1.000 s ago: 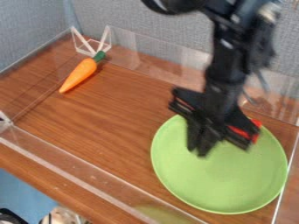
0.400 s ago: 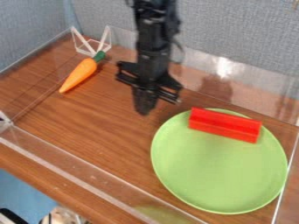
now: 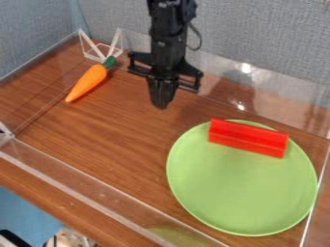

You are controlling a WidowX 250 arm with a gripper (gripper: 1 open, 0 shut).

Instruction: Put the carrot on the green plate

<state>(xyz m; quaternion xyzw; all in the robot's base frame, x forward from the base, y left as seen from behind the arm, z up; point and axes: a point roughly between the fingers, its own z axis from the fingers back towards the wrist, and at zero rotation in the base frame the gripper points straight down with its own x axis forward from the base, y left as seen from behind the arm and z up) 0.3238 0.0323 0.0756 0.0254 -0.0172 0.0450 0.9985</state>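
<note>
My jaws [image 3: 161, 104] are together, pointing down above the worktop [image 3: 110, 140], well apart from the green plate [image 3: 242, 188]. I have the carrot [image 3: 88, 81] to one side of me, near the worktop's far-left part as the camera sees it, its green stem end up toward the back and its orange tip toward the camera. I am not touching it. A white wire-like frame [image 3: 93, 48] stands just beside the stem end. The green plate lies flat, nearer the camera and over to the right of the view, with a red block [image 3: 249, 138] resting on its far part. Behind me rises a grey speckled wall [image 3: 258, 34].
</note>
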